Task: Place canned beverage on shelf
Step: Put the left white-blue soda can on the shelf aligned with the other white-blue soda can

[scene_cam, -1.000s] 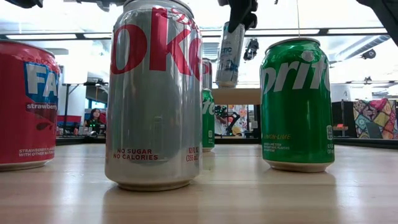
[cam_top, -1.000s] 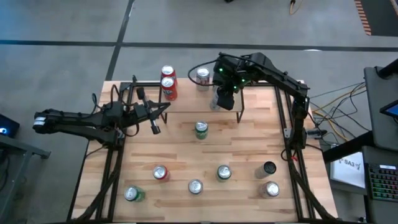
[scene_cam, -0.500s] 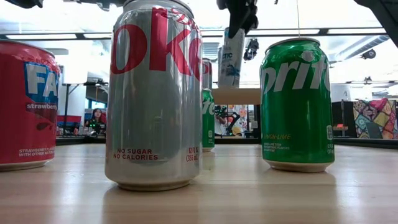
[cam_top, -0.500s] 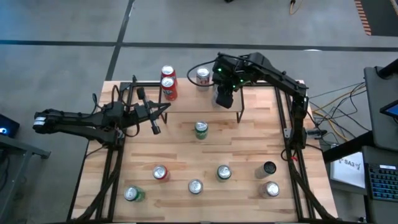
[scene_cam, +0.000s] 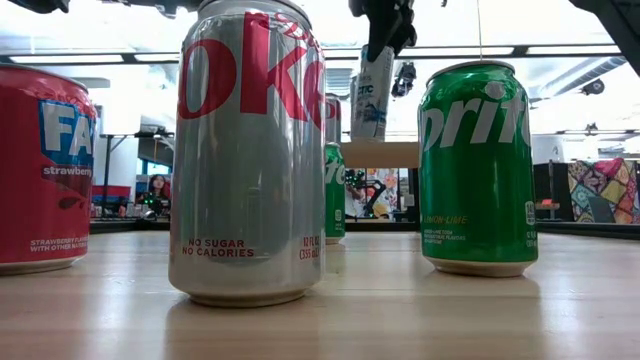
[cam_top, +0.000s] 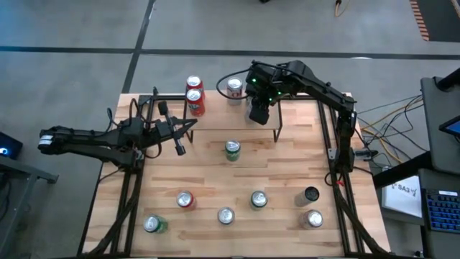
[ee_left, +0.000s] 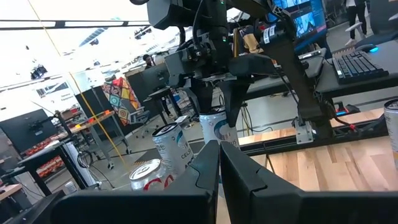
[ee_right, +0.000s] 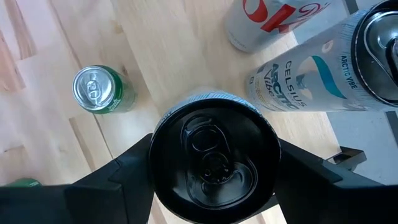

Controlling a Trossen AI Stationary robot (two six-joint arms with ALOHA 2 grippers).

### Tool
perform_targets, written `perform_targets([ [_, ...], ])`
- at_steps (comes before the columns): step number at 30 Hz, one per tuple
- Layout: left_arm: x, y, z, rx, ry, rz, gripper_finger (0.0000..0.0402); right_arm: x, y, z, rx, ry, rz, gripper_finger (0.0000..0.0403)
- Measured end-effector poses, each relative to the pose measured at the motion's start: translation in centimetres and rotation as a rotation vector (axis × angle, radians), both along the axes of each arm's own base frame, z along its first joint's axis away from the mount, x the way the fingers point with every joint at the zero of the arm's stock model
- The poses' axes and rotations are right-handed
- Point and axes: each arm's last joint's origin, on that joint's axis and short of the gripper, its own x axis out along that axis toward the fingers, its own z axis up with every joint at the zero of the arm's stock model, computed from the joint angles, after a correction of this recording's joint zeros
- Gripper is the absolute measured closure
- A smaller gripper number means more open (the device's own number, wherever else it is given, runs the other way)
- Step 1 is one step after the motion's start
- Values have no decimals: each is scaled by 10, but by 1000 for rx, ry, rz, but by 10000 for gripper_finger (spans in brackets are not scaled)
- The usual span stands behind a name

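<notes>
One held can (scene_cam: 372,95) now upright.

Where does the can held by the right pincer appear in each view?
High view: the held can under the right pincer, over the shelf.
Low view: top centre.
Left wrist: centre.
Right wrist: its dark top.
Shared landmark: the neighbouring Celsius can.

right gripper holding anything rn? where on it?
Yes. The right gripper holds a slim white can by its top end, a finger on each side, above the shelf. The left gripper is shut, empty.
</notes>
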Motion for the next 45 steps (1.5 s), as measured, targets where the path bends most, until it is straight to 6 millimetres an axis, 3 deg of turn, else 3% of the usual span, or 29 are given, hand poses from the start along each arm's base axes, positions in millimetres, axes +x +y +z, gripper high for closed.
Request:
perform_targets([
  [45,1,0,0,-4,0,0,402,1,0,-1,68,-30,-141,156],
])
